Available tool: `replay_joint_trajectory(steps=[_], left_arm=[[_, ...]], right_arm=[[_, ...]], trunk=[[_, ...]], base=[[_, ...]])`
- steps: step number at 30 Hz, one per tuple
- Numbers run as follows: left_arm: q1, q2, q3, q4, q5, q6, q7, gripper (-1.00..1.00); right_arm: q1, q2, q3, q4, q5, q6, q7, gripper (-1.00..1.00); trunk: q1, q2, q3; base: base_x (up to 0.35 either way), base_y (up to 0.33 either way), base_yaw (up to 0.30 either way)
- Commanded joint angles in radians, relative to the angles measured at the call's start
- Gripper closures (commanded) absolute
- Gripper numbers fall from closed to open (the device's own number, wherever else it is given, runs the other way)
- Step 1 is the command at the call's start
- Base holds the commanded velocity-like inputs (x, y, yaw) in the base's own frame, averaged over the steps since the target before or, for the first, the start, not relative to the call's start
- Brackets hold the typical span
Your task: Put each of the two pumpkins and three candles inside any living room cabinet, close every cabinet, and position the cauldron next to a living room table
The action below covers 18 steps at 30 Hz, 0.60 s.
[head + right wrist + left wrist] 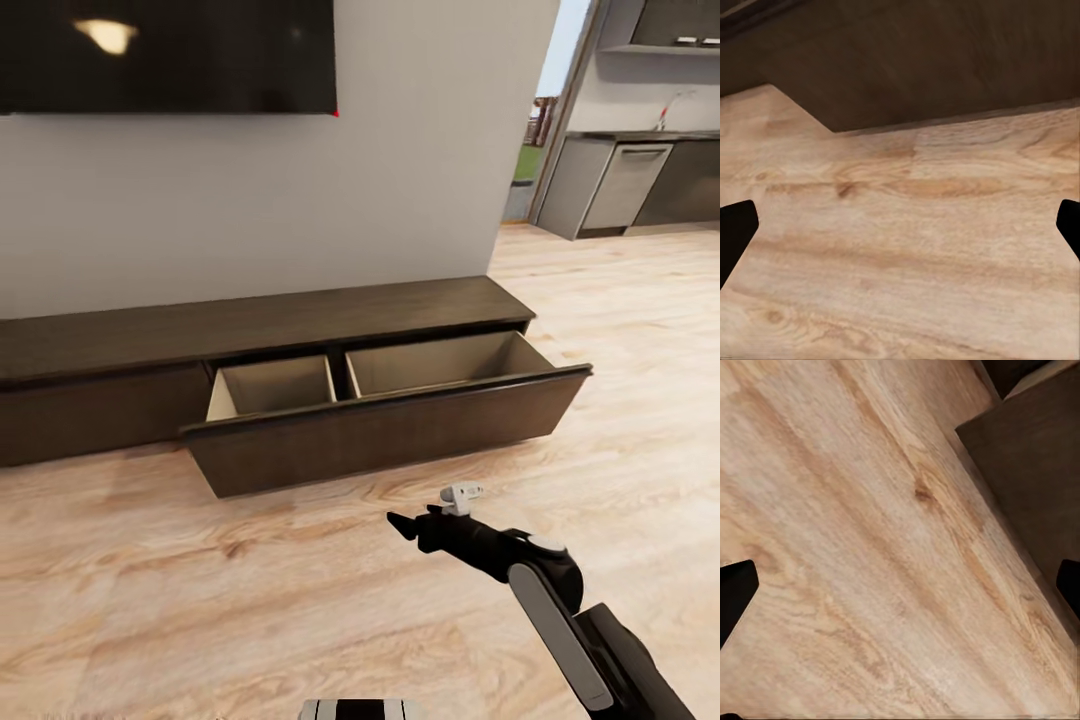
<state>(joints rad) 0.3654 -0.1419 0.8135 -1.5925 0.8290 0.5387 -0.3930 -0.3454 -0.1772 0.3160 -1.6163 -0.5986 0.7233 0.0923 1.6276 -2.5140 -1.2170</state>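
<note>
Our long, low dark-brown wood cabinet (300, 340) stands against the wall, its wide drawer (385, 425) pulled out, both pale compartments bare, likely waiting for pumpkins and candles we cannot see here. Our right gripper (405, 524) hangs near its front, fingers spread, empty; our left gripper's fingers (735, 592) likewise spread.

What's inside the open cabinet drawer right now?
The drawer shows two pale wood compartments, both bare where visible. Its front panel hides the compartments' near floor, so something small there can't be ruled out.
</note>
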Motion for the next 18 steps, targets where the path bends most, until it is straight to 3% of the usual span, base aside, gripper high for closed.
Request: replay_joint_trajectory(steps=[1,8,14,15,18], left_arm=[[0.0,0.0,-0.003,-0.001,0.006,0.006,0.002,-1.0],[-0.001,0.001,-0.021,-0.001,0.005,0.002,0.049,-1.0],[-0.002,0.001,-0.045,-0.002,0.005,-0.003,0.085,-1.0],[-0.011,0.001,-0.053,-0.003,0.004,-0.006,0.09,-1.0],[-0.015,0.002,-0.055,-0.005,0.004,-0.006,0.089,-1.0]], right_arm=[[-0.001,0.0,0.003,-0.001,0.014,0.004,0.003,-1.0],[0.004,0.005,0.011,-0.001,0.111,0.004,0.004,-1.0],[0.005,0.005,0.012,-0.001,0.13,0.004,0.003,-1.0],[0.003,0.004,0.055,-0.001,0.135,0.0,0.003,-1.0],[0.001,0.004,0.069,-0.001,0.136,0.001,0.003,-1.0]], trunk=[[0.0,0.0,0.0],[0.0,0.0,0.006],[0.0,0.0,0.01],[0.0,0.0,0.01],[0.0,0.0,0.012]], base=[[0.0,0.0,0.25],[0.0,0.0,0.257],[0.0,0.0,0.267],[0.0,0.0,0.274],[0.0,0.0,0.278]])
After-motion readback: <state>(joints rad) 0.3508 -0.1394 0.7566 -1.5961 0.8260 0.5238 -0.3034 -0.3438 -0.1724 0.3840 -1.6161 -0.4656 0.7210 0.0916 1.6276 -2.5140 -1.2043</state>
